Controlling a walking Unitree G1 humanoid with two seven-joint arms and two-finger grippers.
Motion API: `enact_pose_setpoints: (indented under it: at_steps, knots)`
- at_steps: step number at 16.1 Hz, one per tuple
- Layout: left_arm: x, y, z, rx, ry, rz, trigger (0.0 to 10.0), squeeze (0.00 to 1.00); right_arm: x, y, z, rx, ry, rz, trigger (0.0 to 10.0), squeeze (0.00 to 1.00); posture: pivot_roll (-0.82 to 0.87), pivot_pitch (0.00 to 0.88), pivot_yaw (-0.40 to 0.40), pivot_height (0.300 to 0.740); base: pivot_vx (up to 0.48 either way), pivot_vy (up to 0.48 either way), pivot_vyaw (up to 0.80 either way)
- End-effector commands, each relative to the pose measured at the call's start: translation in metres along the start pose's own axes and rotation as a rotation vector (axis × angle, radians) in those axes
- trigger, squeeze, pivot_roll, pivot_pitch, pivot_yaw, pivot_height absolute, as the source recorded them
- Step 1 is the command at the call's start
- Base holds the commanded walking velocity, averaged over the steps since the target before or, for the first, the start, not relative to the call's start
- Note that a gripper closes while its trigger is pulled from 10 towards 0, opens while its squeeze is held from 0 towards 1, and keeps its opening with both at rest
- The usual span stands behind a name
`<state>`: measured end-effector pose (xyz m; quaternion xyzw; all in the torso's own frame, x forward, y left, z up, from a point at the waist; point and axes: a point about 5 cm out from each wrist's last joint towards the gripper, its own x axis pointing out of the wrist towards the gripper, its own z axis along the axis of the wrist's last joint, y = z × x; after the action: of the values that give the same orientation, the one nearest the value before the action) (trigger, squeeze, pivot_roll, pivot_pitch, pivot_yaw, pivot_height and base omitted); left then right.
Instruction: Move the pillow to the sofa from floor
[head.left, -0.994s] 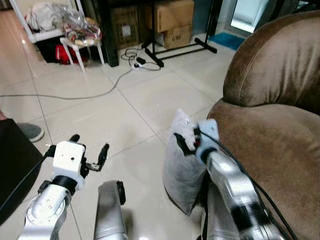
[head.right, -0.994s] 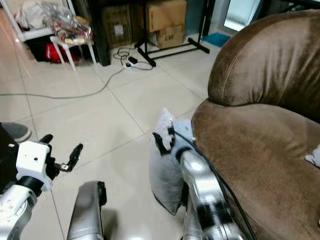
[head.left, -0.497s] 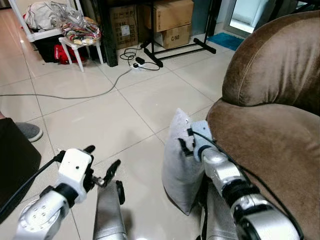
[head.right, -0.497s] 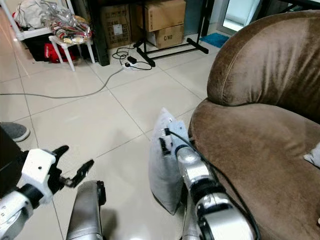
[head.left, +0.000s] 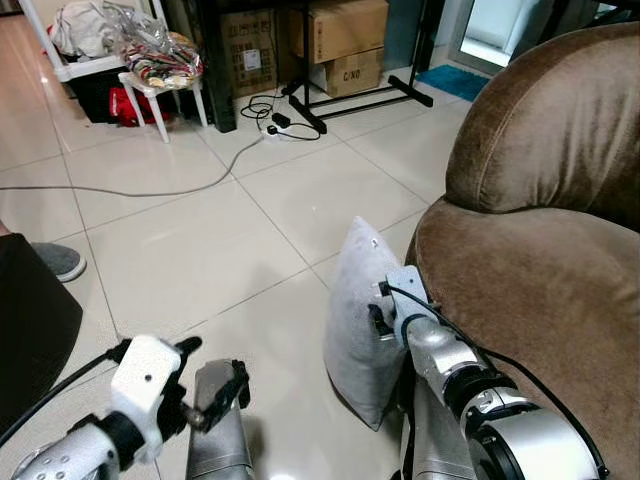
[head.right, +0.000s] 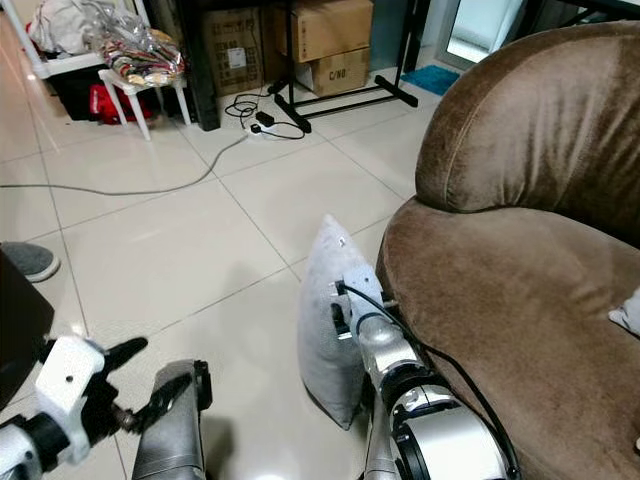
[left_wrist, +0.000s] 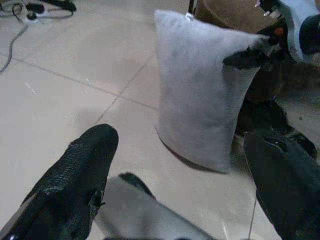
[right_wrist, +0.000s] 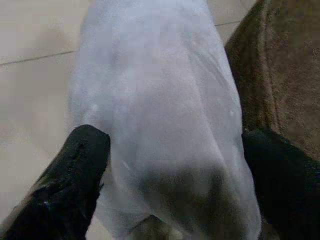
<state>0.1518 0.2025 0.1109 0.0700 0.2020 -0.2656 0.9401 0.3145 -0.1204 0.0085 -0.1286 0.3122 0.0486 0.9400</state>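
The grey pillow (head.left: 358, 320) stands on edge on the tiled floor (head.left: 220, 240), upright, with one side leaning against the front of the brown sofa (head.left: 540, 250). Its top corner points upward and its lower corner rests on the tiles.

The right gripper (right_wrist: 175, 175) is at the pillow's upper edge on the sofa side. Its jaws are spread, one black finger (right_wrist: 75, 170) on each face of the pillow, so the cloth lies between them; the pillow bulges right up into the gap. Whether the fingers already press the fabric cannot be told, since it shows no pinch or fold there. The sofa's brown front lies just beside the far jaw.

The left gripper (head.left: 205, 385) hangs low over the floor, well apart from the pillow on the side away from the sofa. Its jaws are released and hold nothing. Seen along them, the pillow stands ahead and beyond the fingertips (left_wrist: 95, 150), with bare tiles in between.

A grey cable (head.left: 150, 190) trails across the floor far beyond both grippers, toward cardboard boxes (head.left: 345, 40) and a white stool (head.left: 160, 90).
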Motion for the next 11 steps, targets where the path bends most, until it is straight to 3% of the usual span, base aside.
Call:
enact_pose_setpoints:
  at_steps: [1, 4, 11]
  knots:
    - [-0.004, 0.001, 0.004, 0.008, -0.003, -0.007, 10.0, 0.00, 0.001, -0.001, 0.008, -0.014, -0.022, -0.015, 0.3, 0.00, 0.10, 0.000, -0.028, 0.461, 0.000, 0.000, 0.00]
    - [-0.012, -0.002, 0.005, -0.013, 0.004, -0.017, 10.0, 0.00, 0.001, 0.005, 0.014, 0.115, -0.063, -0.001, 0.0, 0.00, 0.10, 0.000, -0.023, 0.461, 0.000, 0.000, 0.00]
    - [-0.019, -0.011, 0.002, -0.046, 0.041, -0.086, 10.0, 0.00, 0.000, 0.012, 0.011, 0.172, -0.079, 0.046, 0.0, 0.00, 0.12, 0.000, -0.017, 0.461, 0.000, 0.000, 0.00]
